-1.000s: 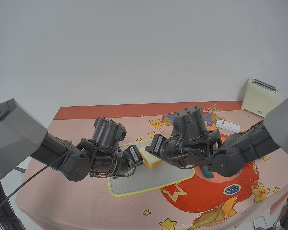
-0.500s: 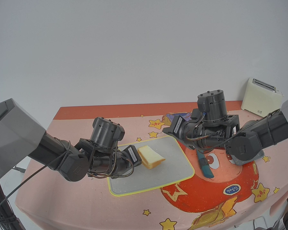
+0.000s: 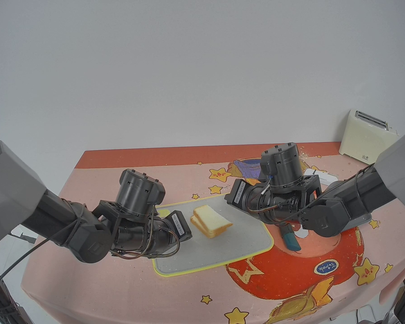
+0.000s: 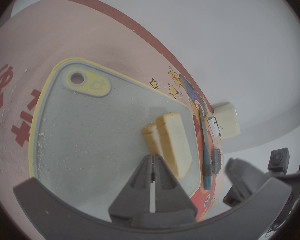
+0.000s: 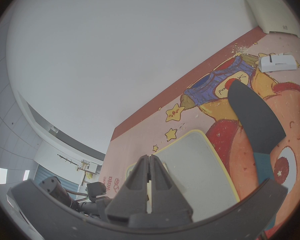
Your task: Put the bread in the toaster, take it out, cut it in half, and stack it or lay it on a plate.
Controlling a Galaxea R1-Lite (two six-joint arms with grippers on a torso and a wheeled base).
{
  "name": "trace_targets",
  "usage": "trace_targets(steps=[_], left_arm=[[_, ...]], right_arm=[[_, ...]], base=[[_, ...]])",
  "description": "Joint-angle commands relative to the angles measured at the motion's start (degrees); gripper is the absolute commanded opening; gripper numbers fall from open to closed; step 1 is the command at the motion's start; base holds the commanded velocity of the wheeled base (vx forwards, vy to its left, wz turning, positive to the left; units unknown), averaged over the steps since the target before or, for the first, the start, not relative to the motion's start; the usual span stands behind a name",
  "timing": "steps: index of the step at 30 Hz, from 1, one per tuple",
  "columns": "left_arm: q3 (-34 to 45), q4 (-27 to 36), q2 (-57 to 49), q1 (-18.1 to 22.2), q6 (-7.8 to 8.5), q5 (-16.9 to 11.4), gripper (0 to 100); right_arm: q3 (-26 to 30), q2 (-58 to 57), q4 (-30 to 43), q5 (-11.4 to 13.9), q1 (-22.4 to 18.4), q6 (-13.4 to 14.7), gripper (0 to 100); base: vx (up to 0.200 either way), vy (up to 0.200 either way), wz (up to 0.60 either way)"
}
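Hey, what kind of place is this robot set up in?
Probably a mock kitchen station in a lab or test room: a toaster, bread on a cutting board and a knife sit on a cartoon tablecloth against a bare white wall.

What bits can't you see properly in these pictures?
Knife, head view: blade behind the right arm; just the teal handle shows.
Toaster, head view: slots too far and slanted to see inside.
Bread, head view: lower half mostly under the upper one.
White box, head view: partly behind the right arm, too small to name.
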Motion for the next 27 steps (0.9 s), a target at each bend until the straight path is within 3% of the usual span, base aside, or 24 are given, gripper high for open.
trace_targets(steps=[1, 5, 6, 14, 21, 27], left_arm=[[5.58, -0.05, -11.7, 2.6, 0.57, -2.39, 0], [6.55, 2.41, -18.74, 7.35, 2.94, -7.93, 0], [6.55, 3.81, -19.7, 8.58, 3.47, -8.9, 100], [7.07, 7.68, -20.49, 20.27, 7.51, -20.5, 100], [7.42, 7.42, -15.66, 20.79, 8.39, -22.08, 100], [6.63, 7.07, -10.74, 18.69, 8.83, -22.08, 100]], right_arm=[[0.22, 1.53, -0.05, -0.61, 0.77, -0.57, 0], [0.31, 1.27, -0.14, -0.78, 1.39, -0.57, 0], [0.22, 1.44, -0.14, -0.78, 1.3, -0.57, 0], [-0.04, 1.79, -0.14, -0.87, 1.21, -0.66, 0], [-0.4, 3.02, -0.23, -1.05, 0.86, -0.66, 0], [-1.01, 4.78, -0.14, -1.4, 0.68, -0.84, 0]], base=[[0.0, 0.0, 0.0], [0.0, 0.0, 0.0], [0.0, 0.0, 0.0], [0.0, 0.0, 0.0], [0.0, 0.0, 0.0], [0.0, 0.0, 0.0]])
